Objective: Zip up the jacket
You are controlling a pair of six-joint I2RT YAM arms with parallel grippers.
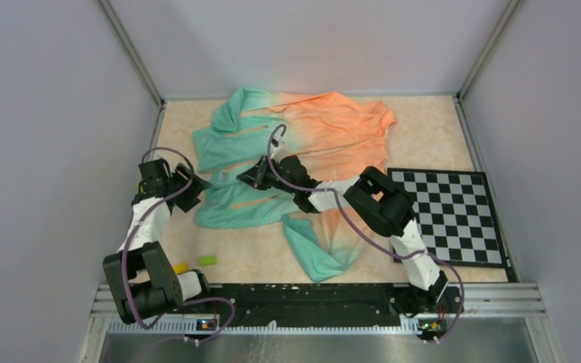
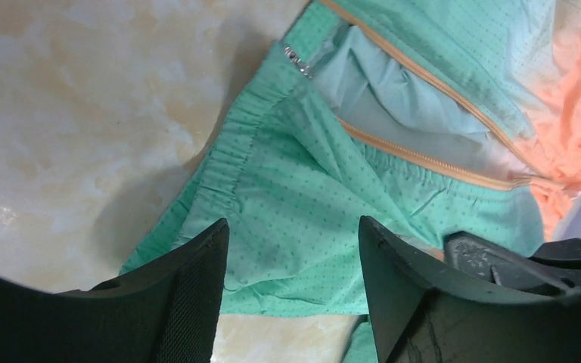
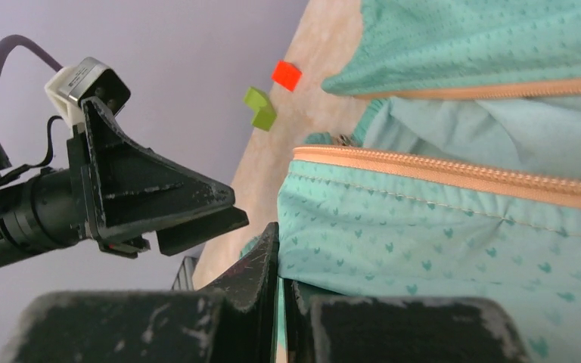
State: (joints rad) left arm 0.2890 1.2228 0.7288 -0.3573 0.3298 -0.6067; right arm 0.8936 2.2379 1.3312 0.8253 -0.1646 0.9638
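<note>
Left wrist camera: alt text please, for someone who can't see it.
The left gripper hangs open over the teal hem of the jacket. Its unzipped orange zipper runs diagonally down to the right; marbled table shows at left.

teal-to-orange dotted jacket (image 1: 333,128), black-and-white checkerboard (image 1: 450,215)

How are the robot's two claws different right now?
The left gripper holds its fingers apart over the jacket; the right gripper is squeezed shut, pinching its teal edge. The left gripper is at the jacket's outer hem; the right gripper is beside the orange zipper. Both have black fingers.
</note>
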